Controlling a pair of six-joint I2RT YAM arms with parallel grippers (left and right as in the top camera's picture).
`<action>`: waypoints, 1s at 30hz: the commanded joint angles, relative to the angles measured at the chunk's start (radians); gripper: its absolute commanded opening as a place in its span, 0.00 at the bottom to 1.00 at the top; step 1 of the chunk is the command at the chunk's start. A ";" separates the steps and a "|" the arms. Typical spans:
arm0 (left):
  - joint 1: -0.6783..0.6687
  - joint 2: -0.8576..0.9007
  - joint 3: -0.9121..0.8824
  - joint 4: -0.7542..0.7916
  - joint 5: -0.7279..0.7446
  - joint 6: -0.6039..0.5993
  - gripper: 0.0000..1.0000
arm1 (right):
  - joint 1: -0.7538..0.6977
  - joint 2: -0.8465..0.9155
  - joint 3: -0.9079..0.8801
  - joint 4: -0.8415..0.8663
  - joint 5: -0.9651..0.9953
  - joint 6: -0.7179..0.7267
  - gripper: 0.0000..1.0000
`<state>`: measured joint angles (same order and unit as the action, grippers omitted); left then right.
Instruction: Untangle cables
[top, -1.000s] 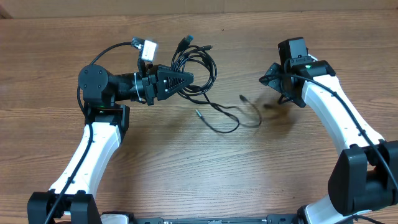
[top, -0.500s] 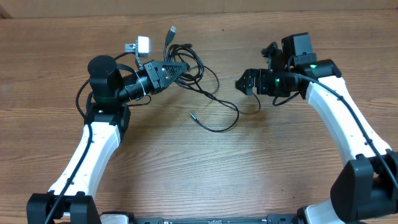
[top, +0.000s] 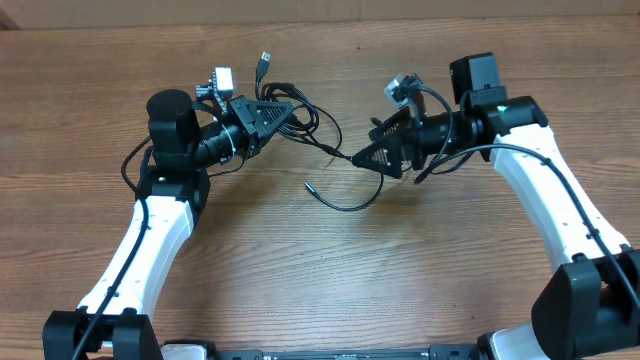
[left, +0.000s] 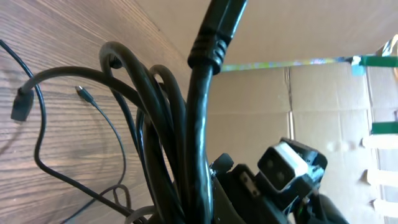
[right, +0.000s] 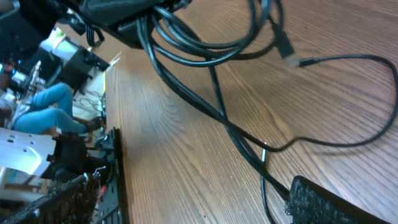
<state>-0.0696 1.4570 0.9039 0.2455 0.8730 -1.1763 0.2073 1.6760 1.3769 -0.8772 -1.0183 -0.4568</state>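
Two claws, one cable tangle

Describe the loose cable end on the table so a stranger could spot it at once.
On the table, look in the gap between the two arms, nearer the robot than the bundle of cables pinched in the left gripper. A thin black cord loops across the wood and stops at a free end. Unlike the plugs sticking out of the bundle, it lies flat and alone.
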 joint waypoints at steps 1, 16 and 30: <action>0.008 -0.021 0.018 0.001 0.003 -0.071 0.04 | 0.088 -0.024 0.031 0.074 0.146 -0.018 0.94; 0.001 -0.021 0.018 -0.008 0.035 -0.163 0.04 | 0.254 0.015 0.031 0.230 0.309 0.091 0.61; 0.001 -0.021 0.018 -0.010 -0.024 -0.137 0.04 | 0.255 0.027 0.031 0.071 0.253 0.091 0.07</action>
<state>-0.0727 1.4570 0.9039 0.2230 0.8928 -1.3289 0.4541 1.6947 1.3861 -0.7742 -0.7544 -0.3679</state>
